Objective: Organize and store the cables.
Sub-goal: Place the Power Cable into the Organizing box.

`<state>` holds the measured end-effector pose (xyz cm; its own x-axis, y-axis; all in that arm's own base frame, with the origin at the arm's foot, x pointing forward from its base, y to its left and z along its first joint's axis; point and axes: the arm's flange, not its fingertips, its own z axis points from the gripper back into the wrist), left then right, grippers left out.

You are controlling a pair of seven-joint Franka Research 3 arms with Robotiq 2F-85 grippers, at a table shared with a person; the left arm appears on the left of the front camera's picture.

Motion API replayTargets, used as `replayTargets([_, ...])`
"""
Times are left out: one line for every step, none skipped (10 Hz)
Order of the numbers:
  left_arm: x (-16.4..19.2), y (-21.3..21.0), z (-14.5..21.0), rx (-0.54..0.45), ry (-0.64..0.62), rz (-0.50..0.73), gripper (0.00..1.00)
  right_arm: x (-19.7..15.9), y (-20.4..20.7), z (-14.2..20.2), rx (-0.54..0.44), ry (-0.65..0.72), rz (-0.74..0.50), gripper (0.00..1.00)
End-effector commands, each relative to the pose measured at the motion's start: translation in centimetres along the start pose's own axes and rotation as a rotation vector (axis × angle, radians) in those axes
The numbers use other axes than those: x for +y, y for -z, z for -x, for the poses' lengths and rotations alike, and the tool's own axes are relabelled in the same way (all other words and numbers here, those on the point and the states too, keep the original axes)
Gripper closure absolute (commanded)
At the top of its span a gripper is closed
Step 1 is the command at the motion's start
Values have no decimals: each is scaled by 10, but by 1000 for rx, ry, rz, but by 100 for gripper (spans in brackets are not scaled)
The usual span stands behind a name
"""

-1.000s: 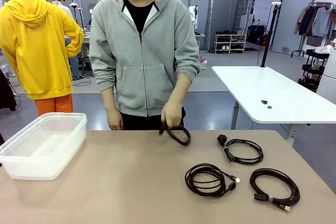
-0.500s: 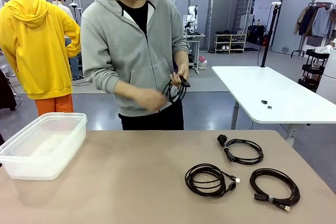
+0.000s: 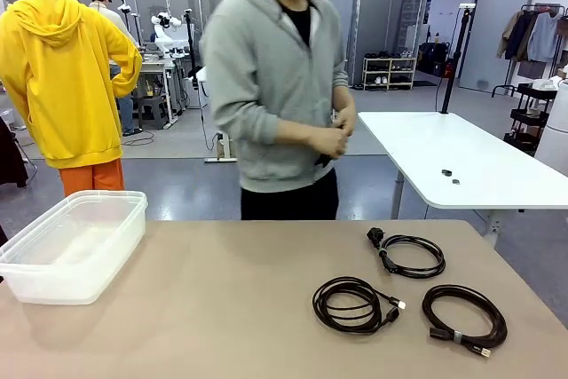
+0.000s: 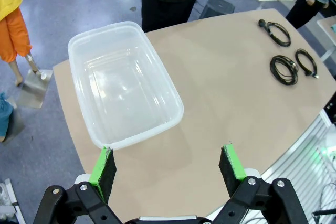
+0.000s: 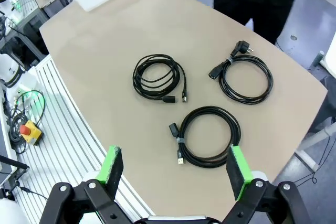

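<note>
Tabletop (image 3: 204,308), tan, in an open workshop, with a person standing at its far side. You have one clear plastic bin (image 3: 62,277) at the robot's left end of it, upright. Cables, three on the surface, all lie well apart from the bin toward the robot's right and apart from one another. A thick black coil (image 3: 321,306) is nearest the bin. A thinner coil with a mains plug (image 3: 441,265) lies beyond it from the bin, closer to the person. A coil bound by a small tie (image 3: 458,335) is farthest from the bin. Person's hands (image 3: 335,135) — together at the waist, above the tabletop; you cannot make out what they hold. Left jaws: spread wide and holding nothing, green pads (image 4: 103,167) hanging over the tabletop near the bin's rim. Right jaws: also wide apart with nothing between them — high over the tied coil, well away from the bin.
</note>
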<state>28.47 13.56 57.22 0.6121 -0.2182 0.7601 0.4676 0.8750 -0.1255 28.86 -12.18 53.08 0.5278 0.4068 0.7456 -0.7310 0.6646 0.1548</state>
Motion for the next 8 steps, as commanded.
replayTargets([-1,0,-1,-2,4,2,0,1,42,-61,107,35,21,0])
replayTargets([-1,0,-1,-2,4,2,0,2,65,-90,159,41,24,0])
replayTargets([-1,0,-1,-2,4,2,0,3,88,-112,208,46,34,0])
replayTargets([-1,0,-1,-2,4,2,0,2,113,-133,263,75,67,0])
replayTargets([-1,0,-1,-2,4,2,0,0,140,-151,314,118,114,0])
replayTargets([-1,0,-1,-2,4,2,0,-4,164,-166,349,157,162,0])
replayTargets([-1,0,-1,-2,4,2,0,-10,191,-181,373,202,221,0])
replayTargets([-1,0,-1,-2,4,2,0,-14,214,-189,405,245,290,0])
